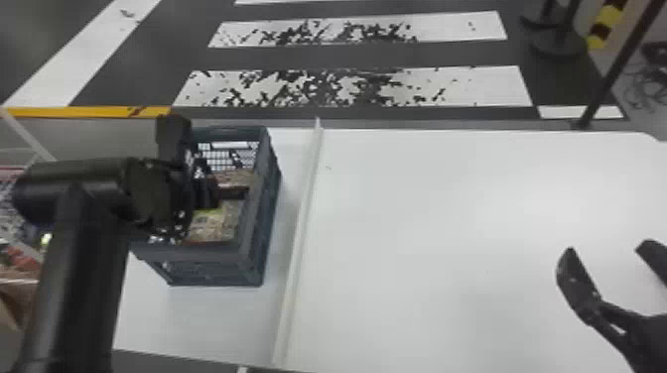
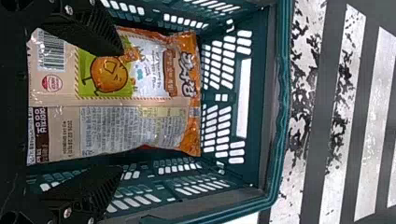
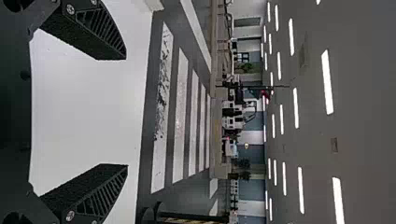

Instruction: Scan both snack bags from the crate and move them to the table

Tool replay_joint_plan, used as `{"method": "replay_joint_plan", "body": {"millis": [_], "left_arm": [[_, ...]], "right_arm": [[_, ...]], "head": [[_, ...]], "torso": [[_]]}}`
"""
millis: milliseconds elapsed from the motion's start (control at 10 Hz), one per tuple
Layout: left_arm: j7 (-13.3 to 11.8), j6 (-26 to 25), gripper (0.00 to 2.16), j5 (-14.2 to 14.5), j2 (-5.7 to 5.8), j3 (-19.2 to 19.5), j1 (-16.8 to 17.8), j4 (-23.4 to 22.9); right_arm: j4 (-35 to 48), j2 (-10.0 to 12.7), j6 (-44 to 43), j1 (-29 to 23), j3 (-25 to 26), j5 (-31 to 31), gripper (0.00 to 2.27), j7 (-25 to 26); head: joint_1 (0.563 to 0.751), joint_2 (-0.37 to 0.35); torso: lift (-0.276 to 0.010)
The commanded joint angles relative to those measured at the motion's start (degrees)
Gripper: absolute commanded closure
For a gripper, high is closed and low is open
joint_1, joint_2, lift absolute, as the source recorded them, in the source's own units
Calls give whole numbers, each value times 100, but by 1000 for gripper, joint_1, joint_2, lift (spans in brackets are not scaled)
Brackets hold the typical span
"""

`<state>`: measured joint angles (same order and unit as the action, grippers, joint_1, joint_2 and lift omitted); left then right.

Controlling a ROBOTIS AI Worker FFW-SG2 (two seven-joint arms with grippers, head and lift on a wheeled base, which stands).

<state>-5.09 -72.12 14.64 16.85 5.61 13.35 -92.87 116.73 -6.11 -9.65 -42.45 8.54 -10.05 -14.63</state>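
Between three and four o'clock, the right gripper is released over the white table. At nine, the left gripper, also released, spreads above the crate, with a snack bag inside. Striped floor lies at twelve.

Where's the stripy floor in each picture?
Head view: the stripy floor runs along the top, past the far edge of the white table.
Left wrist view: it's outside the crate, past the rim.
Right wrist view: it's past the table's edge, before you get to the ceiling lights.
Shared landmark: the dark flaky patches on a white stripe.
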Motion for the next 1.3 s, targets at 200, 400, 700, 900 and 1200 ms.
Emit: {"method": "replay_joint_plan", "body": {"millis": [200,400,700,900,1200], "left_arm": [[-18,518,124,-49,-50,-157,-61,471],[-141,764,147,-84,-94,-157,-122,770],[-229,501,2138,-32,-77,10,-430,164],[-159,-185,2138,127,-68,291,-755,-698],[-264,-273,2138,417,-68,660,-1335,-1796]], "right_arm": [[43,-21,-322,-184,16,-93,103,-5],[8,-21,-691,-360,51,-120,103,-5],[-36,-30,-1165,-501,174,-357,103,-5],[-18,-21,-1306,-580,157,-427,103,-5],[52,5,-1324,-632,51,-427,103,-5]], "head": [[695,103],[695,98],[695,83],[695,74],[695,80]], "torso": [[-87],[-87],[-87],[-87],[-87]]}}
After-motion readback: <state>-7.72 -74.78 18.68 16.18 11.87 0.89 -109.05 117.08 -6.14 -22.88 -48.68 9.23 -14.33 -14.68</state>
